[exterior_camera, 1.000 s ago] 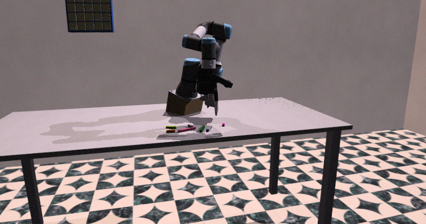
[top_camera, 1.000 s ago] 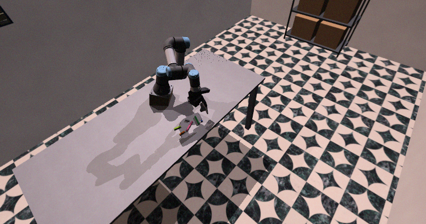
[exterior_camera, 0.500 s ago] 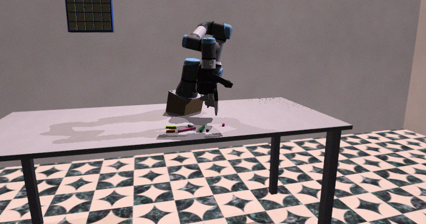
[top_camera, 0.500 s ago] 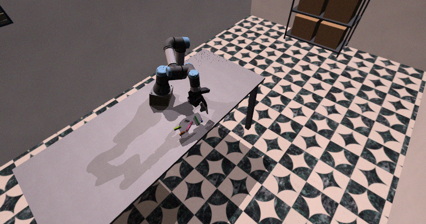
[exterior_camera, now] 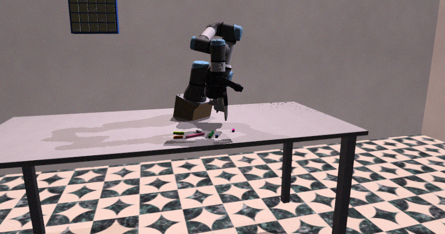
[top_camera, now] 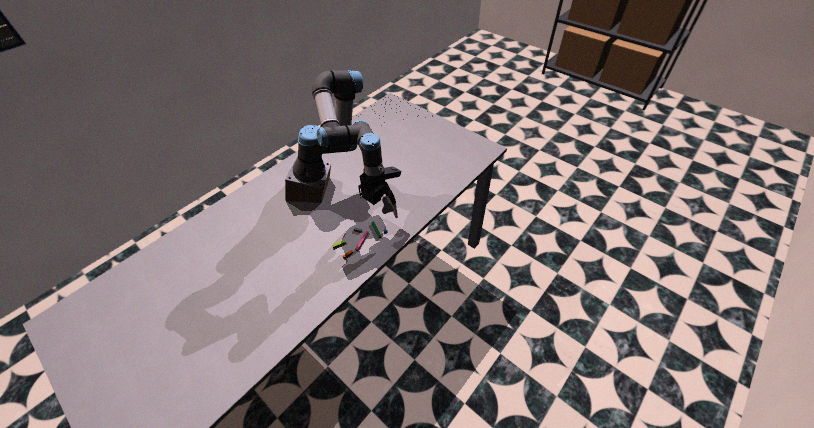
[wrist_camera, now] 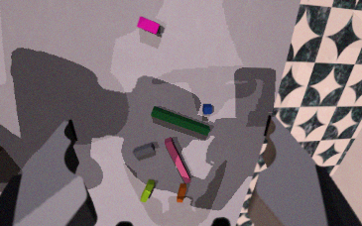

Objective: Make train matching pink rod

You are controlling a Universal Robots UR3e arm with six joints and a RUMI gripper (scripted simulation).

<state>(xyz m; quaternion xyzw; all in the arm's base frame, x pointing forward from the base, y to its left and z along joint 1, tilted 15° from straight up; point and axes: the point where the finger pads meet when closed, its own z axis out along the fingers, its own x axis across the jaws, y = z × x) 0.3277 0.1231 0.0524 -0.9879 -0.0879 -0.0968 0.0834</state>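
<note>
"Do we see the magenta rod [exterior_camera: 233, 130] [wrist_camera: 149, 25] from the top?"

"No, only our exterior and wrist views show it, well apart from the pink rod [top_camera: 362, 241] [exterior_camera: 194, 135] [wrist_camera: 178, 160] on the table [top_camera: 170, 289] [exterior_camera: 130, 150] [wrist_camera: 104, 15]."

"And our gripper [top_camera: 393, 193] [exterior_camera: 234, 104] [wrist_camera: 172, 119]?"

"Wide open, we see, above the table."

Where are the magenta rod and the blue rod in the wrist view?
Magenta rod [wrist_camera: 149, 25]: wrist view, on the middle of its upper face.
Blue rod [wrist_camera: 207, 109]: wrist view, on its small upper face.
</note>
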